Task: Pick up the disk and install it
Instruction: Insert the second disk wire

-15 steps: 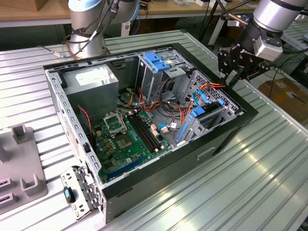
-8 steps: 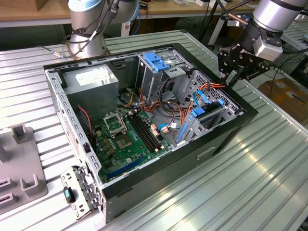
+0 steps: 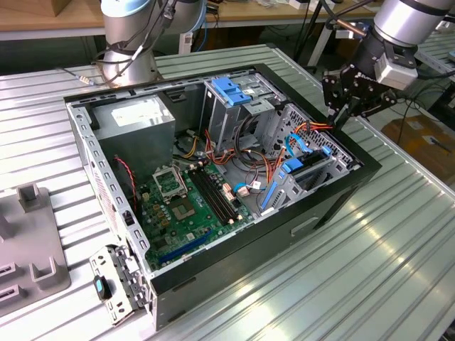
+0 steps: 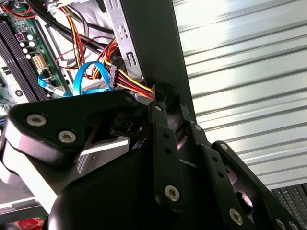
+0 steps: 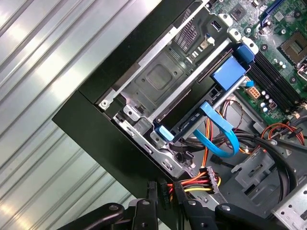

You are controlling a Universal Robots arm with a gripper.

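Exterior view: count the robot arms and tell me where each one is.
2. One robot arm stands behind the computer case, toward the exterior view's left. The other arm comes in from the exterior view's right, its gripper at the case's rim.

A robotics lab or workshop, judging by the ribbed metal worktable (image 3: 384,263) carrying an opened computer case (image 3: 213,177) with motherboard (image 3: 192,206) and cabling laid bare. Second robot arm base (image 3: 128,42) bolted at the far side, wooden benches (image 3: 43,18) behind it. Cardboard box (image 3: 419,135) on the floor at the exterior view's right, grey fixture block (image 3: 28,241) at its left.
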